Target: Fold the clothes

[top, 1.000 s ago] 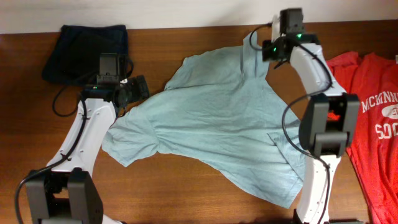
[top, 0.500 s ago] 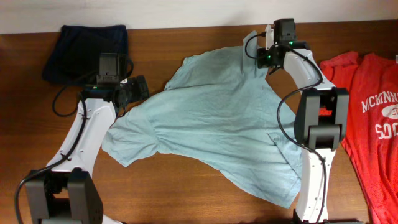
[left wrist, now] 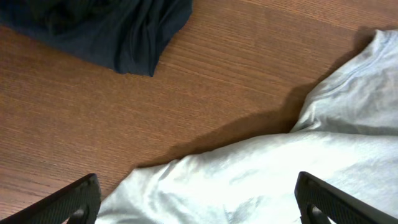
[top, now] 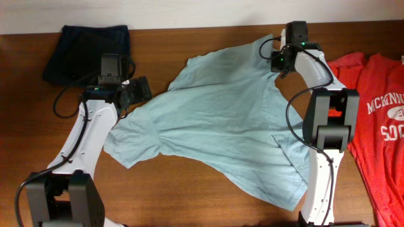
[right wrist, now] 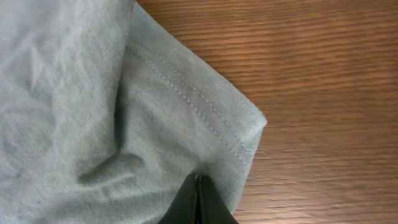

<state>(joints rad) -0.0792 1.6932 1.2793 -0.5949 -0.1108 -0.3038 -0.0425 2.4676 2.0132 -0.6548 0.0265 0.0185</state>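
Reporter: Where does the pale grey-teal cotton T-shirt (top: 221, 126) lie?
Desk: Spread slantwise between both arms. The right gripper (right wrist: 198, 198) is clenched on its far sleeve hem; the left gripper (top: 142, 89), jaws wide, sits nearer the opposite sleeve.

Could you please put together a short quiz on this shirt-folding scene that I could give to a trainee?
1. True or false: the left gripper is shut on the teal T-shirt.
2. Fill in: the red T-shirt lies on the ___ arm's side of the table.
3. What does the right gripper pinch? A) the teal T-shirt's edge B) the red T-shirt C) the dark blue cloth
Key: 1 false, it hangs open above the shirt; 2 right; 3 A.
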